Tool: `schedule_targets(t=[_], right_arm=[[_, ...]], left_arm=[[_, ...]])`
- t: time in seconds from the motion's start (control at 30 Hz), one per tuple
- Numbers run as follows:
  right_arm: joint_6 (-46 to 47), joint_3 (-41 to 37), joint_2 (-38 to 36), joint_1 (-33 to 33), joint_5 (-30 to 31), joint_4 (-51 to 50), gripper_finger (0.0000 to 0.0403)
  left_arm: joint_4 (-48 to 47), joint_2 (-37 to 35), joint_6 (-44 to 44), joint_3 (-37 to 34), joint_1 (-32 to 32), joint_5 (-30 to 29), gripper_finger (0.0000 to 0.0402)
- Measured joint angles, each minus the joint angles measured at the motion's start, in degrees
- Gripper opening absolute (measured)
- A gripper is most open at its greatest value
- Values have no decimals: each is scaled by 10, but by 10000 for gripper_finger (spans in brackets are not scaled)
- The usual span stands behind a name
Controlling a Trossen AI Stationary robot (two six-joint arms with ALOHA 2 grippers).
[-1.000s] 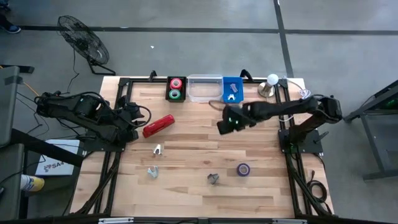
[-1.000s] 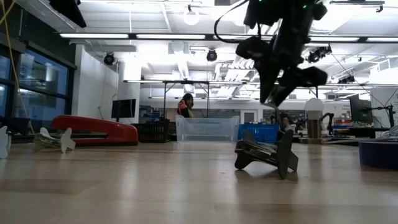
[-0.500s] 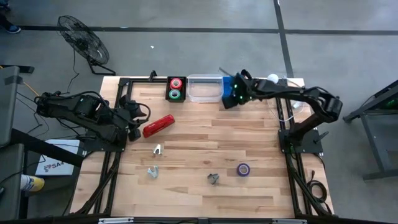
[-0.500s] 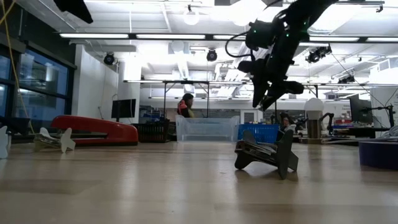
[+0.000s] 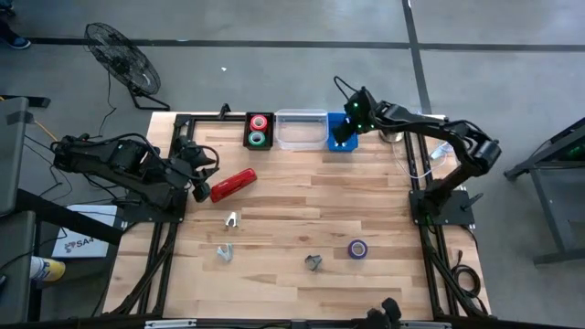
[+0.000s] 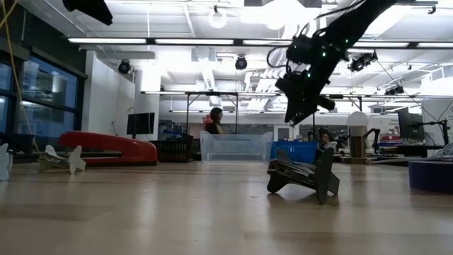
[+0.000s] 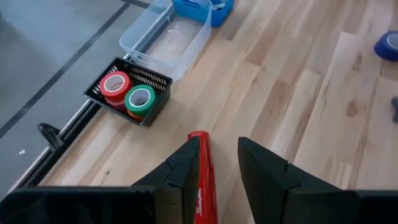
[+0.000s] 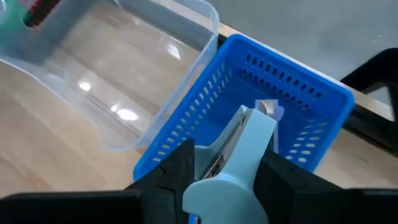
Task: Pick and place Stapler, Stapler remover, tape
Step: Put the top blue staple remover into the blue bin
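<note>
Table [image 5: 292, 210]: pale planked wood, smooth. Stapler [image 5: 233, 185]: glossy red plastic. Clear bin [image 8: 118, 74]: glossy transparent plastic. Blue basket [image 8: 292, 106]: perforated matt plastic.

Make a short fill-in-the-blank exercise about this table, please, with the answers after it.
1. The right end effector holds a pale blue staple remover above the ____ basket.
2. The black basket holds a red and a ____ tape roll.
3. The left end effector is over one end of the ____ stapler.
4. The clear bin stands between the black basket and the ____ basket.

Missing words: blue; green; red; blue
</note>
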Motion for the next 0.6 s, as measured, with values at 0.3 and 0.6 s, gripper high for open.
schedule_targets(t=[0.3, 0.6], right_arm=[[-40, 0, 61, -26, -49, 44, 128], [-51, 0, 91, -42, -81, 53, 134]], left_arm=[[0, 0, -42, 0, 0, -27, 106], [0, 0, -82, 0, 0, -27, 106]])
